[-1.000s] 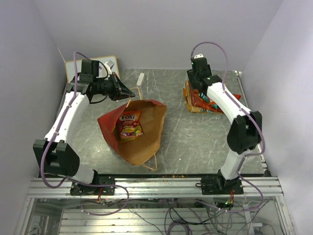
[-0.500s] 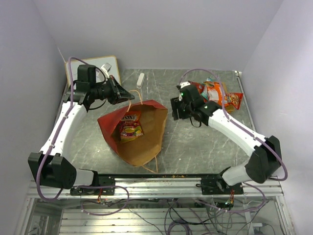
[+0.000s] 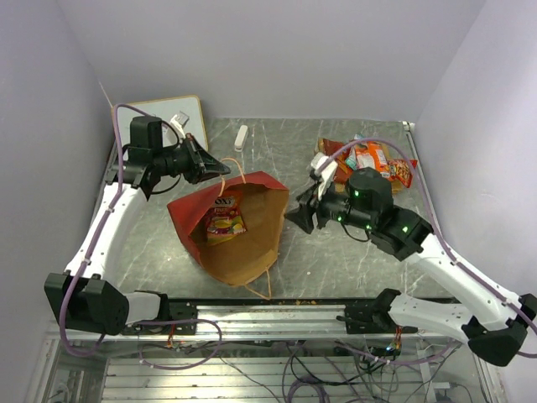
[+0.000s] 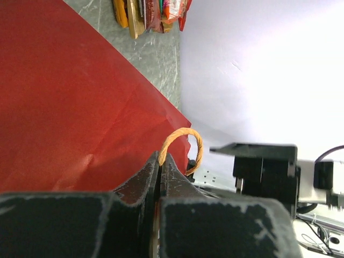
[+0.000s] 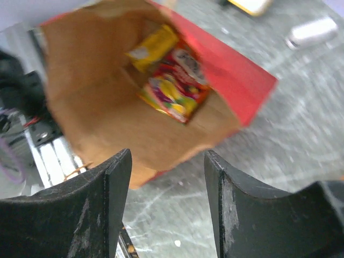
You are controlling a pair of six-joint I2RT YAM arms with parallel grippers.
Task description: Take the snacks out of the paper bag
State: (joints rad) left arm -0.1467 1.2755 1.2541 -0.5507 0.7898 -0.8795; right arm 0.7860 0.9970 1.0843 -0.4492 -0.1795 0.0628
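Observation:
The red paper bag (image 3: 262, 186) lies on its side with its brown mouth toward the near edge. Inside it lies a red and yellow snack packet (image 3: 225, 220), which the right wrist view shows as the packet (image 5: 174, 86) against the kraft lining (image 5: 97, 107). My left gripper (image 3: 220, 165) is shut on the bag's tan cord handle (image 4: 183, 137), holding the upper wall up; its tips (image 4: 161, 159) pinch the cord. My right gripper (image 3: 298, 217) hovers open and empty just right of the bag's mouth (image 5: 167, 161). Several snacks (image 3: 369, 159) lie piled at the back right.
A whiteboard (image 3: 168, 113) leans at the back left corner. A white object (image 3: 242, 136) lies on the grey table behind the bag. The bag's second handle (image 3: 264, 281) rests near the table's front rail.
My right arm has swung from the snack pile at the back right across to the bag's mouth, with its jaws open. The left gripper has kept its hold on the handle.

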